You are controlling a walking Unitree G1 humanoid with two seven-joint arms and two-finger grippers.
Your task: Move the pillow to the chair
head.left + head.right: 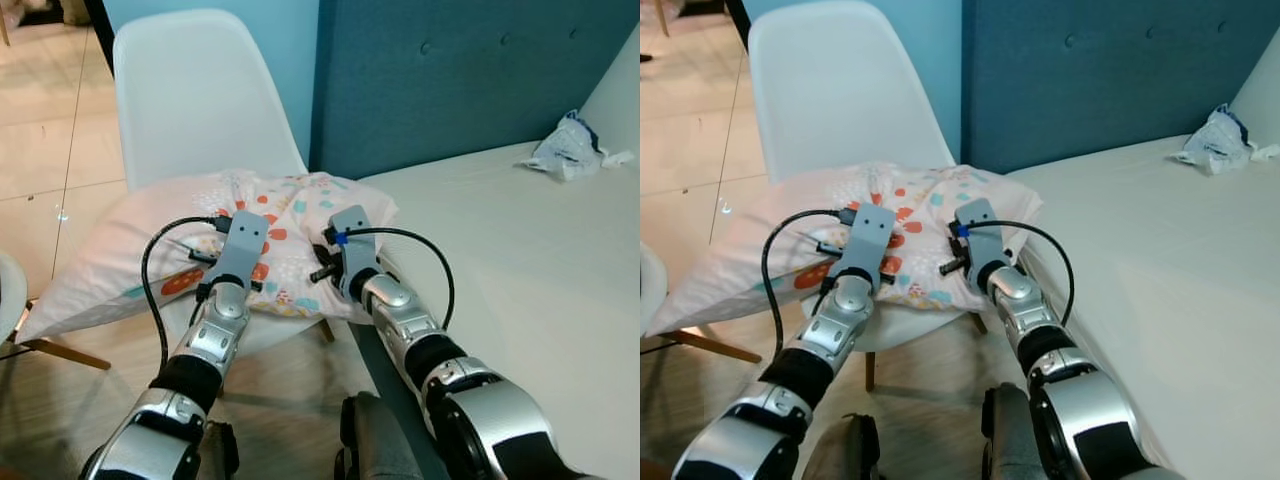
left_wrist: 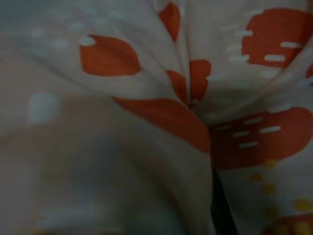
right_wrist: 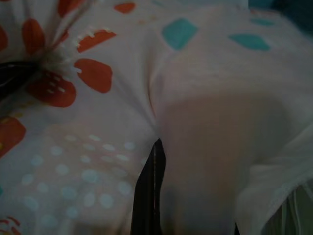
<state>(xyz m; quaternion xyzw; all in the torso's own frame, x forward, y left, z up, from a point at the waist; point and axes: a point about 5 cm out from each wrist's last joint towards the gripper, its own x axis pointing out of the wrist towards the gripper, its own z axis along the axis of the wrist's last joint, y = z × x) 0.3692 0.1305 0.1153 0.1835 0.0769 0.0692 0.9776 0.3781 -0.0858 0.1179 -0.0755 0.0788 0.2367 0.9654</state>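
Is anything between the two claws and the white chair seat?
Yes, the pillow lies there: in the left eye view it covers the chair seat, and the left claw and right claw grip its fabric.

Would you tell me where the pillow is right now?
In the left eye view, the pillow lies across the white chair seat, beside the bed, with the left gripper and right gripper against its near edge.

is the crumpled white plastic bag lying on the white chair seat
No, the crumpled white plastic bag lies on the white bed by the blue headboard, while the white plastic chair carries the flower-patterned pillow.
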